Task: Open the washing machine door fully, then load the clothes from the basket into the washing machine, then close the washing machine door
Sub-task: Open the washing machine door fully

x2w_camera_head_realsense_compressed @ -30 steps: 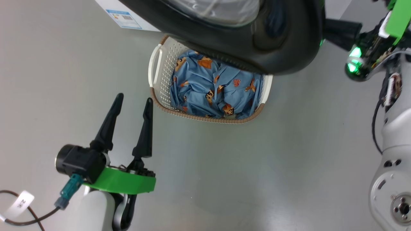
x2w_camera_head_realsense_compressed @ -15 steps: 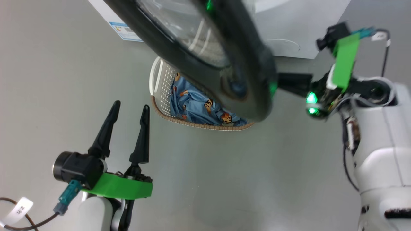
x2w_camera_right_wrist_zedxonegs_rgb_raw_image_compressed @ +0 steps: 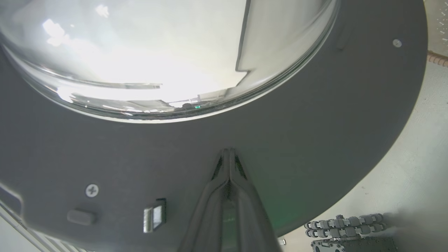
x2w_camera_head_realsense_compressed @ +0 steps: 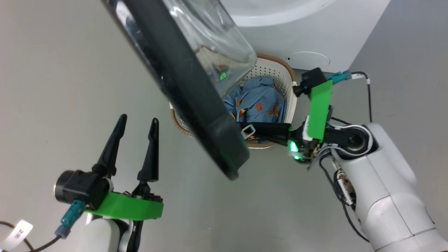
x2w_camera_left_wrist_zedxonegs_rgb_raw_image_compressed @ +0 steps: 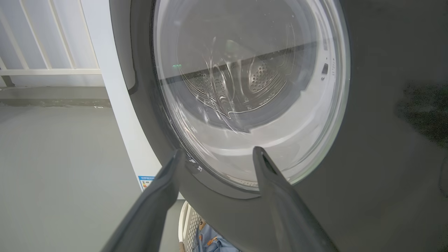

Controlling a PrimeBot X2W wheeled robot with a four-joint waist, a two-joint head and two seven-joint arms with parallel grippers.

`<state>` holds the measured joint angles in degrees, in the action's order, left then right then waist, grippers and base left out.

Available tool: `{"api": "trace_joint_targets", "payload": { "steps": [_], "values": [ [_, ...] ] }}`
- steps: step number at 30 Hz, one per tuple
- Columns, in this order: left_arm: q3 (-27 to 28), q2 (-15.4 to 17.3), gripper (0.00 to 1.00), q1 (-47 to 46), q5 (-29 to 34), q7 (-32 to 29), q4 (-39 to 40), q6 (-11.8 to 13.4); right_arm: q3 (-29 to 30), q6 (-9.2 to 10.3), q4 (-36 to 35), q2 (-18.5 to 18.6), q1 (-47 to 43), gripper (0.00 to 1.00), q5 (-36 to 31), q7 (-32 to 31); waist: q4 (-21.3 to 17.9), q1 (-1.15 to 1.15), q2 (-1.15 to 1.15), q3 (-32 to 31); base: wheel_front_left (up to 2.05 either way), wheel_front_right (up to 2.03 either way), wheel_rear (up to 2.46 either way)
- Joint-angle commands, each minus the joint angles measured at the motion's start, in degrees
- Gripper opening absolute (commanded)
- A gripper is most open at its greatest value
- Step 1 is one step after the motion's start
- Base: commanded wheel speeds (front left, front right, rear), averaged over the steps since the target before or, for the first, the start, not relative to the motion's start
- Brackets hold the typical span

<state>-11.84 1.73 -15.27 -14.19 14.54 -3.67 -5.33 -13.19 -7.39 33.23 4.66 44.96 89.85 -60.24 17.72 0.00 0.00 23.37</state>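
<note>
The left claw [x2w_camera_head_realsense_compressed: 138,120] stands with both dark fingers spread wide, pointing up from its green wrist plate [x2w_camera_head_realsense_compressed: 127,207]. The right claw [x2w_camera_right_wrist_zedxonegs_rgb_raw_image_compressed: 229,151] has its fingers pressed tight together, stretched sideways ahead of its bent pale forearm [x2w_camera_head_realsense_compressed: 381,182].

The washing machine door [x2w_camera_head_realsense_compressed: 196,105] stands swung well out from the white washing machine [x2w_camera_head_realsense_compressed: 315,31]. It is seen nearly edge-on, with a wide glossy black rim and a clear glass bowl bulging toward the machine. Beneath it, on the floor just before the machine, sits the cream perforated basket [x2w_camera_head_realsense_compressed: 280,75] (brown woven-look rim), holding crumpled light-blue clothes [x2w_camera_head_realsense_compressed: 260,101] printed with orange-brown figures.
</note>
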Motion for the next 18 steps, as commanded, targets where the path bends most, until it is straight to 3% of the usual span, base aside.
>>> {"api": "trace_joint_targets", "payload": {
  "steps": [1,12,18],
  "values": [
    [2.36,1.15,1.00,0.95,0.15,0.46,1.60,-0.07,-3.23,-0.10,-2.26,-1.78,-1.11,0.00,1.84,1.50,0.16,0.00,0.00,-0.26,0.00,0.00,0.00],
    [3.80,1.15,1.00,1.37,0.20,0.46,1.35,0.09,-16.49,-0.10,-2.35,-1.78,-1.53,0.00,9.15,9.48,0.19,0.00,0.00,-1.64,0.00,0.00,0.00],
    [4.60,1.15,1.00,2.16,0.37,0.46,0.99,0.19,-19.34,-0.10,-1.40,-1.78,-1.63,0.00,11.04,12.41,-0.35,0.00,0.00,-3.20,0.00,0.00,0.00]
  ]
}}
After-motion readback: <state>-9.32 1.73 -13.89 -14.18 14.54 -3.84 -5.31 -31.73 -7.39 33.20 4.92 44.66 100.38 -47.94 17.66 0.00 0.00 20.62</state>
